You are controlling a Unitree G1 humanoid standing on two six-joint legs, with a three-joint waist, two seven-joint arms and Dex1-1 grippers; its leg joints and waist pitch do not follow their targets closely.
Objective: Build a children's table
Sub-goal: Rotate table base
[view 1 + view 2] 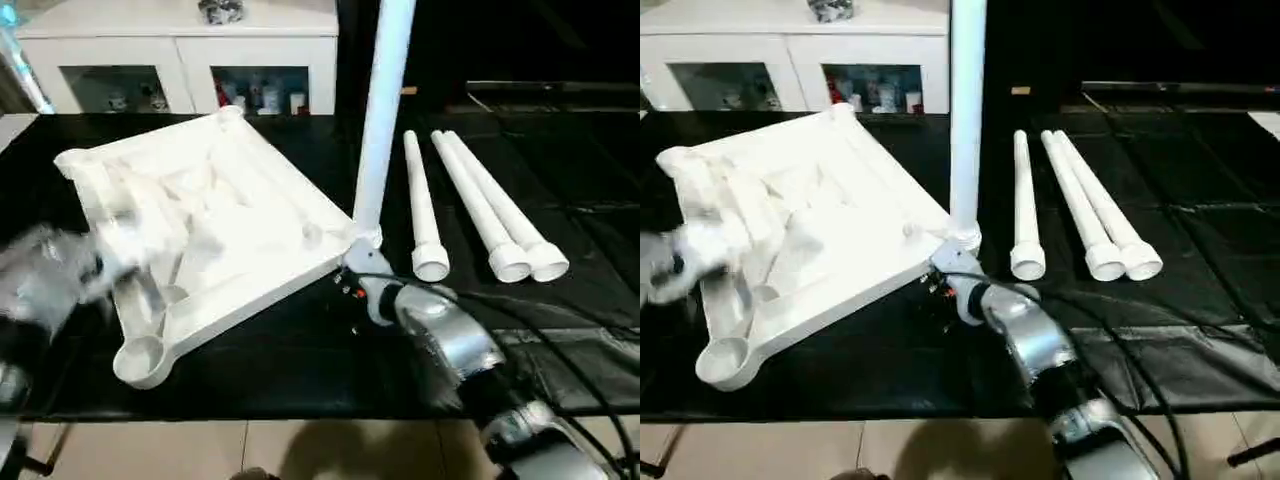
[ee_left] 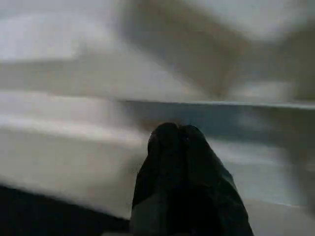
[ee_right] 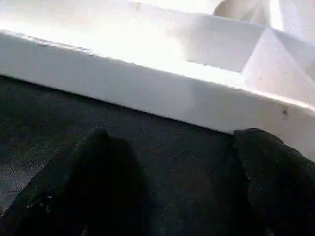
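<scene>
Three legs (image 1: 470, 205) lie right of the tabletop (image 1: 215, 235); one leg (image 1: 382, 120) upright between

A white table top (image 1: 230, 215) of smooth, slightly glossy moulded plastic lies ribbed side up on a bench (image 1: 560, 180) covered in matt black cloth with a fine woven grain and soft wrinkles. Four white legs, one upright (image 1: 383, 120) and three lying flat (image 1: 480, 205), share the same smooth plastic sheen. The robot's right forearm (image 1: 450, 340) is brushed silver metal, and its right tool (image 3: 187, 196) has matt black fingers (image 3: 275, 177).
</scene>
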